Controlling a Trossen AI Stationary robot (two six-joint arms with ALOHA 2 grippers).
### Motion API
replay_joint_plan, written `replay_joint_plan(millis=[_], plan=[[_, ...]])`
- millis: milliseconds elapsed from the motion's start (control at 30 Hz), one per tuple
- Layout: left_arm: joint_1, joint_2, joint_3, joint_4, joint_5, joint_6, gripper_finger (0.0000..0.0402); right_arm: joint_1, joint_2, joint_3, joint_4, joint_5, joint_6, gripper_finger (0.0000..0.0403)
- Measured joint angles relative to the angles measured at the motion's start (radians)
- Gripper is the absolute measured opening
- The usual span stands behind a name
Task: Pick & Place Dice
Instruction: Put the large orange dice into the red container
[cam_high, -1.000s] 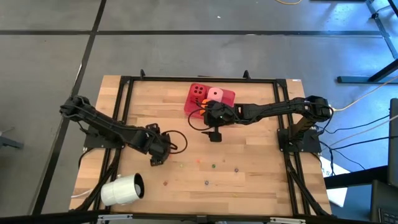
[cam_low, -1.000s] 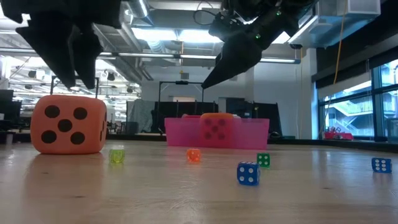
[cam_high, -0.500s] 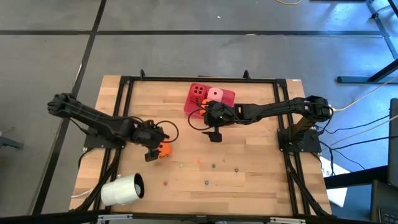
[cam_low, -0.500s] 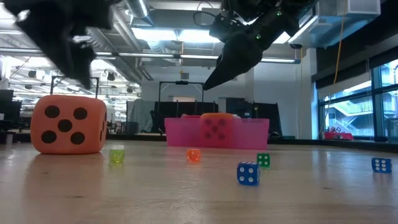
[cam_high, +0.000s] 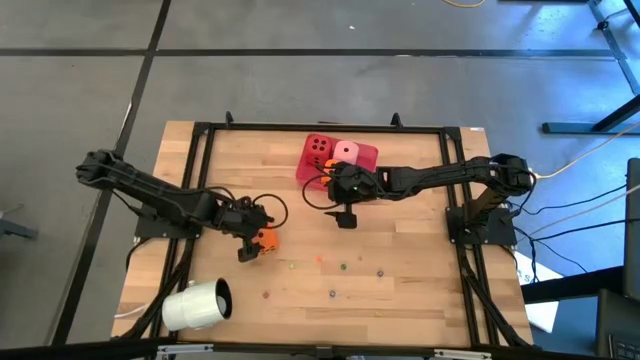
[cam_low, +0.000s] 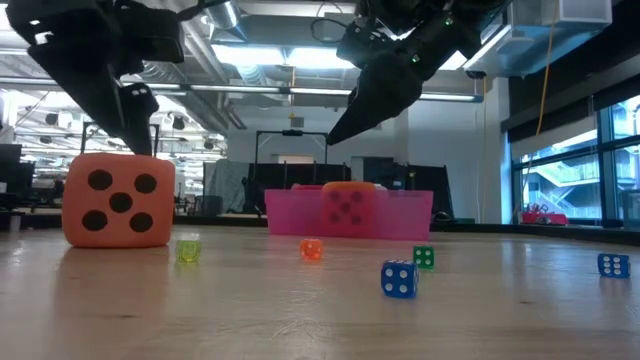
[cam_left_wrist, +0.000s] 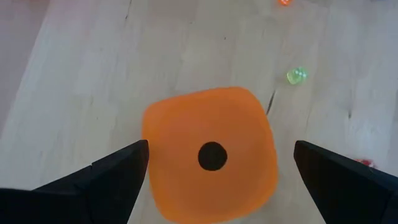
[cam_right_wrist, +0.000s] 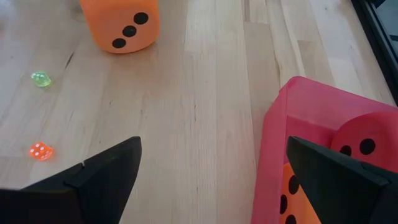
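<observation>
The right hand (cam_high: 341, 190) hides the tray's orange die (cam_right_wrist: 293, 198), itself edge-cropped.

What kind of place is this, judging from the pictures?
Probably a robotics lab or workshop in an open industrial hall: a wooden table in a black frame on bare concrete floor, exposed ceiling ducts overhead, and tall windows behind.

Two dark, near-black arms of slim jointed links. Left arm (cam_high: 150, 192) has black cable loop near wrist; right arm (cam_high: 440, 176) likewise, its base trailing cables. Fingers (cam_left_wrist: 106, 177) matte black, wedge-shaped, tapering to points.
</observation>
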Motion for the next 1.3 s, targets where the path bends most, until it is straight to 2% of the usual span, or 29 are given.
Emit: replay_joint_plan(millis=[133,267,667,833,933,1300], plan=[[-0.008,0.009,0.000,0.000,-0.011,-0.047,0.0400,0.000,0.000,0.000,0.000,0.000,0.000,0.0400],[-0.019,0.021,0.000,0.004,-0.074,-0.084,0.0400,0.000,0.000,0.000,0.000,0.000,0.000,0.0400],[-0.052,0.090,0.001,0.016,-0.070,-0.171,0.0400,0.000,0.000,0.000,-0.001,0.002,0.000,0.0400],[-0.052,0.090,0.001,0.011,-0.071,-0.171,0.0400,0.000,0.000,0.000,-0.001,0.003,0.000,0.0400],[-0.052,0.088,0.001,0.034,-0.072,-0.119,0.0400,0.000,0.000,0.000,-0.001,0.003,0.000,0.0400],[-0.064,0.021,-0.002,0.040,-0.092,-0.075,0.0400,0.000,0.000,0.000,-0.007,0.002,-0.001,0.0400]])
